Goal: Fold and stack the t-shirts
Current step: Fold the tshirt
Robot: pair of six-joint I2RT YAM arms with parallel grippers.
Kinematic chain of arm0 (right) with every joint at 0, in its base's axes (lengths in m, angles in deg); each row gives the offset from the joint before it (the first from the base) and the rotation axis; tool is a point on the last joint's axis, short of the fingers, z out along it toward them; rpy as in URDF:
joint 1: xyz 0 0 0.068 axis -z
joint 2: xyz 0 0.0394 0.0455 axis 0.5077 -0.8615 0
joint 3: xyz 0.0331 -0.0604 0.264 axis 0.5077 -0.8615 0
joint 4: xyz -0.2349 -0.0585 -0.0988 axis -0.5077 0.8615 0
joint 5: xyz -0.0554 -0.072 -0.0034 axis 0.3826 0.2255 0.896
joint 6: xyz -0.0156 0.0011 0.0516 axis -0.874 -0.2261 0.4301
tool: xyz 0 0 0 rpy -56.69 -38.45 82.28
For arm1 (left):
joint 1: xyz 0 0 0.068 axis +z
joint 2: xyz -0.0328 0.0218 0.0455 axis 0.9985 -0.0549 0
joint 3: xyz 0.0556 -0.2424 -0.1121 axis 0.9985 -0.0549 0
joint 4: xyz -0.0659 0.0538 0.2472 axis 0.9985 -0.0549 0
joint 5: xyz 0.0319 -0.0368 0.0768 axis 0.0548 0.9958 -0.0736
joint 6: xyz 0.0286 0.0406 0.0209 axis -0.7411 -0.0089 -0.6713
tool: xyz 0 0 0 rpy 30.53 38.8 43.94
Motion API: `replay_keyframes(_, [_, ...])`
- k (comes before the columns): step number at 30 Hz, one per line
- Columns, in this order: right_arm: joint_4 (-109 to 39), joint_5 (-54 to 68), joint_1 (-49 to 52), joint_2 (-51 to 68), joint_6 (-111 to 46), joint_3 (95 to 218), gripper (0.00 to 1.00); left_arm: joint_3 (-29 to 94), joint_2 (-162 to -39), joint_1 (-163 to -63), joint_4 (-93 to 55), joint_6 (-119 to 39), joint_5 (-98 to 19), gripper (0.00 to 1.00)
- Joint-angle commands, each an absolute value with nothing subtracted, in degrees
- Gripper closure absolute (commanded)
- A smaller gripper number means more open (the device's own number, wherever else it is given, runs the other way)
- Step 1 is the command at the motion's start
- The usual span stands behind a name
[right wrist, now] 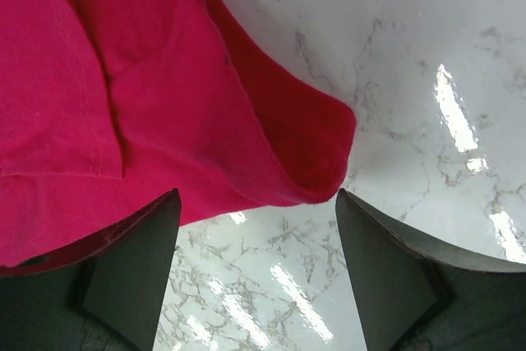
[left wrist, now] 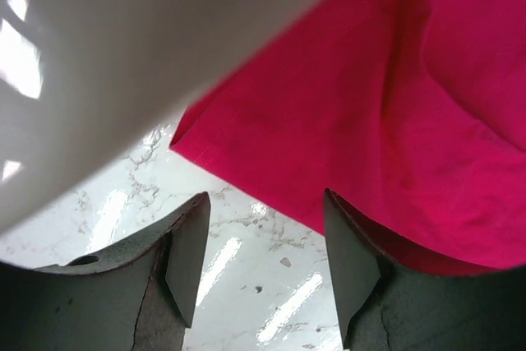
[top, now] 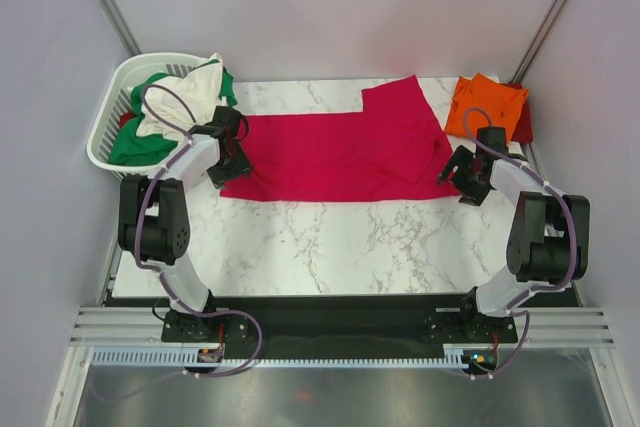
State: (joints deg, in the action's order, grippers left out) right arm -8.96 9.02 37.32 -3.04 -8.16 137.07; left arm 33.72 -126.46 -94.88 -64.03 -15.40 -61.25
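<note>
Crimson-pink t-shirt (top: 330,157), flat and wide

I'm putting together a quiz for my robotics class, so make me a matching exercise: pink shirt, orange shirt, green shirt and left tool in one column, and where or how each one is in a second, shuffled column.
Column one:
1. pink shirt
2. orange shirt
3. green shirt
4. left tool

Column two:
A. in the basket
B. open, at a shirt's edge
C. folded at the far right corner
D. spread across the middle of the table

Pairs: 1-D, 2-C, 3-A, 4-B
</note>
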Motion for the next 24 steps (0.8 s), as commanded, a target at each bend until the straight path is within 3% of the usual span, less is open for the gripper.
replay_keyframes(1, [-13.53,8.96,37.8,-3.8,-8.05,136.7,0.16,33.46,-130.59,-94.06,-62.56,-13.96,-62.81,0.35])
replay_keyframes(4, [-14.05,10.81,38.85,-4.94,-8.49,136.43,0.18,32.93,-132.44,-94.32,-62.38,-12.83,-63.69,0.32])
replay_keyframes(7, [-15.81,10.02,40.35,-5.82,-7.7,135.82,0.3,32.4,-133.58,-94.93,-61.68,-12.12,-64.74,0.3])
replay_keyframes(11, [-16.6,9.32,40.7,-5.82,-7.79,134.94,0.78,31.88,-134.28,-95.73,-61.59,-11.59,-66.06,0.32])
replay_keyframes(14, [-16.69,9.05,40.7,-5.12,-8.23,133.71,1.0,31.0,-134.37,-96.08,-61.5,-11.15,-66.5,0.32])
replay_keyframes(20, [-12.75,16.05,41.84,-0.56,-8.14,133.01,1.0,27.84,-131.21,-99.59,-61.5,-10.36,-66.5,0.24])
replay_keyframes(24, [-10.98,17.05,47.73,5.67,-8.67,129.59,1.0,25.55,-129.01,-101.61,-61.5,-10.71,-66.41,0.23])
